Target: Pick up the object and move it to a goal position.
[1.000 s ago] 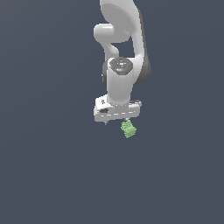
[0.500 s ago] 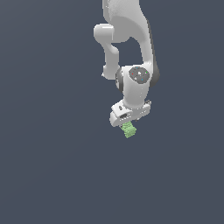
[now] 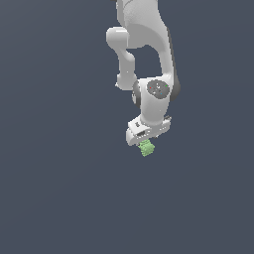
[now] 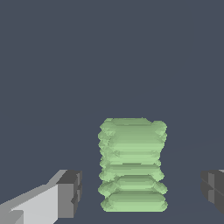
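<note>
In the exterior view we see the gripper [image 3: 147, 140] poised right over the object [image 3: 146, 148], a small green ridged lump just beneath the white hand. Since a second ago the wrist has swung toward the exterior view's right and turned; the lump has hardly shifted.

In the wrist view the object [image 4: 132, 165] sits between the two dark fingertips [image 4: 70, 192], with clear gaps on both sides, so the fingers stand apart. We judge this the pre-grasp step: next, close squarely on the lump, then lift toward the goal, which we cannot see
</note>
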